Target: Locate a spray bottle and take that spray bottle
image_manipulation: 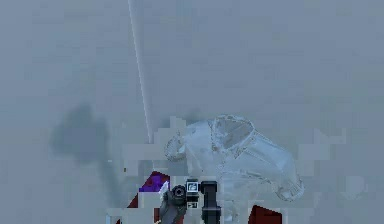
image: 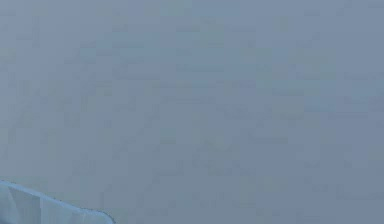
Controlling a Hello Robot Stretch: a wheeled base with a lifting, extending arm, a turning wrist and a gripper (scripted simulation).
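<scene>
In the arm side view my gripper [image_manipulation: 178, 195] sits at the bottom edge just left of the arm's two white marked squares [image_manipulation: 200, 187]. A pale, glassy, crumpled shape [image_manipulation: 235, 150] lies right behind and beside it. A small red and purple patch [image_manipulation: 155, 182] lies just left of the gripper. I cannot tell whether the gripper holds anything, nor whether it touches the pale shape. Nothing here has the outline of a spray bottle that I can make out.
A grey wall stands behind, with a thin pale upright line [image_manipulation: 140, 70] running down it. Another red patch [image_manipulation: 265, 212] lies at the bottom right. In the forward view a blue-grey wall [image: 200, 100] stands close ahead, with a pale edge [image: 45, 208] at the bottom left corner.
</scene>
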